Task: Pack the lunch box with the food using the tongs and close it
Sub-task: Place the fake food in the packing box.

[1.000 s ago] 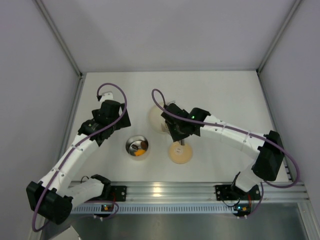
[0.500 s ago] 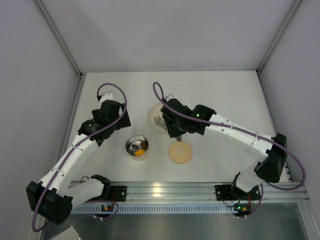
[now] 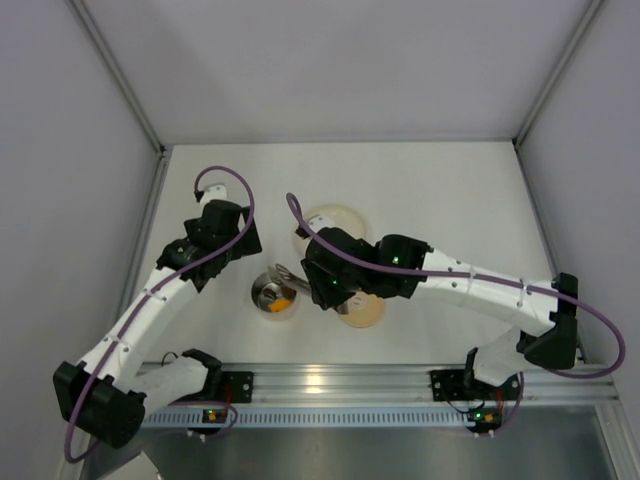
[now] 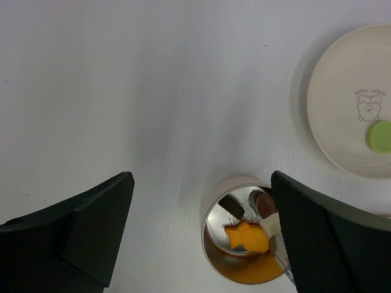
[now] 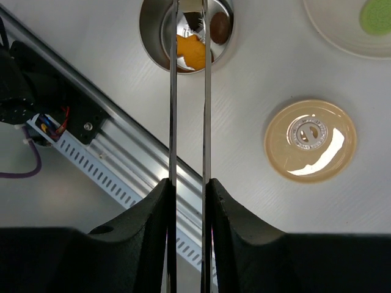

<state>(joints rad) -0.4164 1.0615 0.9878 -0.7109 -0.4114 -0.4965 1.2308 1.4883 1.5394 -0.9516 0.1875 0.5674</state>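
**Pale bite over the box**

The right gripper (image 5: 188,189) pinches the slim silver metal tongs (image 5: 173,110), tips over the small round steel lunch box (image 5: 148,43) near the surface's (image 3: 450,200) front edge, a pale cream piece (image 4: 272,224) at their ends. Best to keep the tips inside the rim, ease the squeeze gently, then lift straight. The left gripper (image 4: 201,183) hangs spread and empty above.
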